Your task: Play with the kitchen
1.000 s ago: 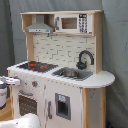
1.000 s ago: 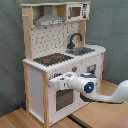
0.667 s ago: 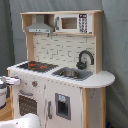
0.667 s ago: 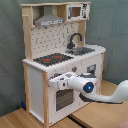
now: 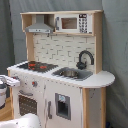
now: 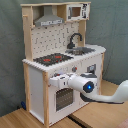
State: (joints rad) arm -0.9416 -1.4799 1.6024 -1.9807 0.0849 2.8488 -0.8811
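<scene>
The kitchen (image 5: 65, 47) is a tall white and light-wood toy set that fills both exterior views. It has a black-red stovetop (image 5: 35, 65), a sink (image 5: 71, 73) with a black faucet (image 5: 86, 57), a grey hood (image 5: 39, 26) and a windowed oven door (image 5: 27, 104). In the second exterior view my white arm reaches in from the lower right. My gripper (image 6: 54, 80) is pressed up against the front panel of the kitchen (image 6: 37, 85), just above the oven door (image 6: 62, 99) and below the stovetop (image 6: 52, 59). In the first exterior view the gripper (image 5: 7, 82) shows at the left edge.
A toy microwave (image 5: 70, 22) sits on the top shelf beside the hood. A grey curtain (image 5: 117, 50) hangs behind the kitchen. Wooden boards (image 6: 20, 117) lie under it. A white arm segment (image 5: 22, 121) shows at the first exterior view's bottom.
The gripper has shifted only slightly at the front panel. Nothing on the kitchen has visibly opened or moved.
</scene>
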